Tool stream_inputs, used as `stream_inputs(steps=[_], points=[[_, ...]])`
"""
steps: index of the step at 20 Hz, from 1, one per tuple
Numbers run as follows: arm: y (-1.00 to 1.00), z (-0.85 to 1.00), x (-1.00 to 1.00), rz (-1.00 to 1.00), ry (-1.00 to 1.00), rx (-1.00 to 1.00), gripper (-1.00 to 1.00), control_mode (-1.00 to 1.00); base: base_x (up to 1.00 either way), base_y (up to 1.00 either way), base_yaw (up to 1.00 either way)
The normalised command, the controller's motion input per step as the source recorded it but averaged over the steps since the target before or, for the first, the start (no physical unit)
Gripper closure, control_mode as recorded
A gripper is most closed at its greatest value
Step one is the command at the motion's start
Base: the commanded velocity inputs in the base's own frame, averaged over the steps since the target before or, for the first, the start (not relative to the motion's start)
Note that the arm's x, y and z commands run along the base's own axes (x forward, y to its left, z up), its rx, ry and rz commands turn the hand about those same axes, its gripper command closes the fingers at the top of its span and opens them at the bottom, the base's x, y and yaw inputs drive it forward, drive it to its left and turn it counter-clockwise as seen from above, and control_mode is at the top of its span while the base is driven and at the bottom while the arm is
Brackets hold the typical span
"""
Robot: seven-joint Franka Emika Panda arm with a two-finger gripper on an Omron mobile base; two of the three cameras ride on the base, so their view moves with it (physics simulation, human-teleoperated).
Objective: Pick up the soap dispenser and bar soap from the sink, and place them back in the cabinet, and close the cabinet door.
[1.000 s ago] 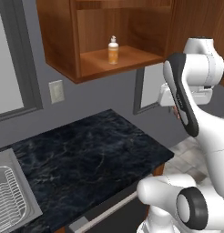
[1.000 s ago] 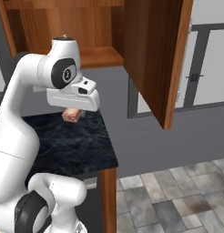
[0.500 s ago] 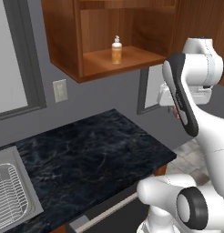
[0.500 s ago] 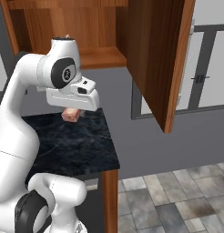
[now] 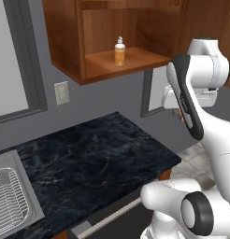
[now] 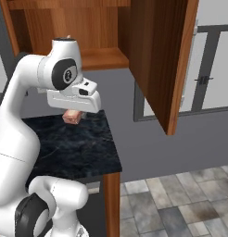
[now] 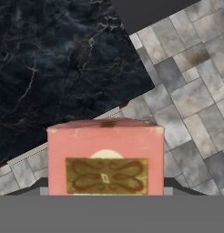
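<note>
the gripper (image 6: pixel 73 114), clamped on the bar soap (image 7: pixel 105 160), hung below and right of the cabinet (image 5: pixel 118 63) shelf bearing the soap dispenser (image 5: pixel 119 51).

Soap dispenser (image 5: pixel 119 51) upright on cabinet (image 5: pixel 107 64) floor.

Glossy white rounded arm segments, dark grey joints, black elbow stripe

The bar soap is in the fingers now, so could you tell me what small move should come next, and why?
Probably raise the bar soap toward the cabinet shelf: it hangs below that level, the dispenser already stands there, and the door is open.
</note>
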Motion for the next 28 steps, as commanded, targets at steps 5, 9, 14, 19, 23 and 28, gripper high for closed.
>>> stream_inputs(steps=[5, 9, 14, 19, 23, 28], points=[[0.0, 0.0, 0.0, 0.0, 0.0, 0.0, 1.0, 1.0, 0.0, 0.0, 0.0], [0.0, 0.0, 0.0, 0.0, 0.0, 0.0, 1.0, 1.0, 0.0, 0.0, 0.0], [0.0, 0.11, 0.03, 0.01, 0.0, 0.0, 1.0, -1.0, 0.0, 0.0, 0.0], [0.0, 0.22, 0.15, 0.07, -0.08, 0.0, 1.0, -1.0, 0.0, 0.0, 0.0], [0.0, 0.18, 0.23, 0.1, -0.1, 0.0, 1.0, -1.0, 0.0, 0.0, 0.0], [0.0, 0.2, 0.39, 0.09, -0.09, 0.0, 1.0, -1.0, 0.0, 0.0, 0.0]])
